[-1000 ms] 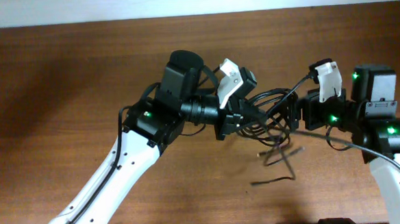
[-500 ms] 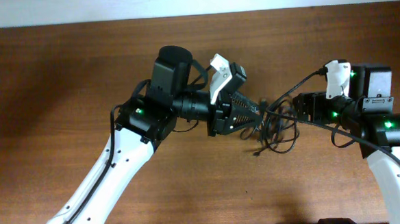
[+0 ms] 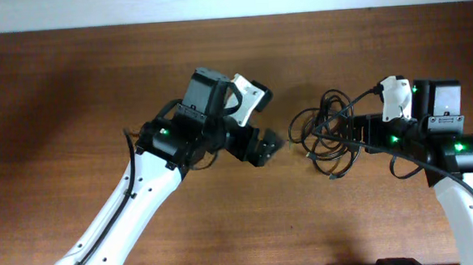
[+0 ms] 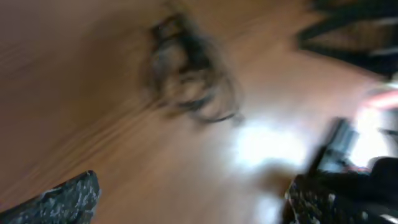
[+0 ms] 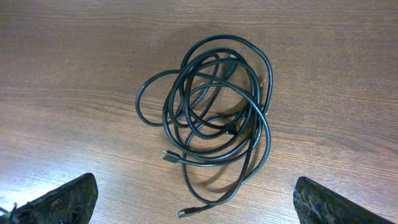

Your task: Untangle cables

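A tangle of black cables (image 3: 327, 136) lies in loose loops on the brown table (image 3: 72, 92), right of centre. My left gripper (image 3: 269, 116) is open a short way to the left of the tangle and touches none of it. The left wrist view is blurred; the cables (image 4: 189, 78) lie ahead of the open left gripper (image 4: 189, 196). My right gripper (image 3: 372, 114) hovers over the right side of the tangle. In the right wrist view the cables (image 5: 211, 118) lie flat, one plug end (image 5: 186, 212) near the open right gripper (image 5: 193, 190), whose fingers (image 5: 62, 202) hold nothing.
The wooden table (image 5: 74, 62) runs to a pale wall along its far edge (image 3: 230, 17). Both arms' bodies stand near the front edge, the left arm (image 3: 135, 211) slanting in from the lower left and the right arm (image 3: 467, 193) at the right.
My left gripper has opened, let go of the cables and drawn back to the left. The tangle has dropped from between the grippers onto the table under the right gripper.
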Action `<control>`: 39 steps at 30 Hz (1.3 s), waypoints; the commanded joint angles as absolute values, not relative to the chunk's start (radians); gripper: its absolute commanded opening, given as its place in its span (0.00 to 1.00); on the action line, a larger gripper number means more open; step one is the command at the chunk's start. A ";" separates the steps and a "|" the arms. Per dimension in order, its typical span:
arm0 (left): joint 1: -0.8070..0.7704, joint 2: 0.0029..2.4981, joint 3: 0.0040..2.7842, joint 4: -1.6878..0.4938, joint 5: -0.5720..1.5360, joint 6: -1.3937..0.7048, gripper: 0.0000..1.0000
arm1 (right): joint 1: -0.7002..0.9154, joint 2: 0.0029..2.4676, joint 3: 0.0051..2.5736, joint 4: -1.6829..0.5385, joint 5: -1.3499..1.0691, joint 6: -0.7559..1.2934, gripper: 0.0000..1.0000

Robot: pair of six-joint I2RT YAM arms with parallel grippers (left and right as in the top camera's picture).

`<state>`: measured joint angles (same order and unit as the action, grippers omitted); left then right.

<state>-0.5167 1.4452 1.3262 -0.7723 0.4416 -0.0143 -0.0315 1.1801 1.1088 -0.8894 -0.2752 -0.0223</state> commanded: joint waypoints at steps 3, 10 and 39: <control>-0.516 1.424 1.340 -0.838 0.022 -0.165 0.99 | -0.034 1.279 1.105 -0.879 -0.364 -0.017 0.99; -0.516 1.425 1.340 -0.878 -0.042 -0.248 0.99 | -0.033 1.481 1.105 -0.806 -0.528 -0.022 0.99; -0.516 1.425 1.319 -0.908 0.056 -0.275 0.99 | -0.010 1.628 1.171 -0.567 -1.175 -0.101 0.04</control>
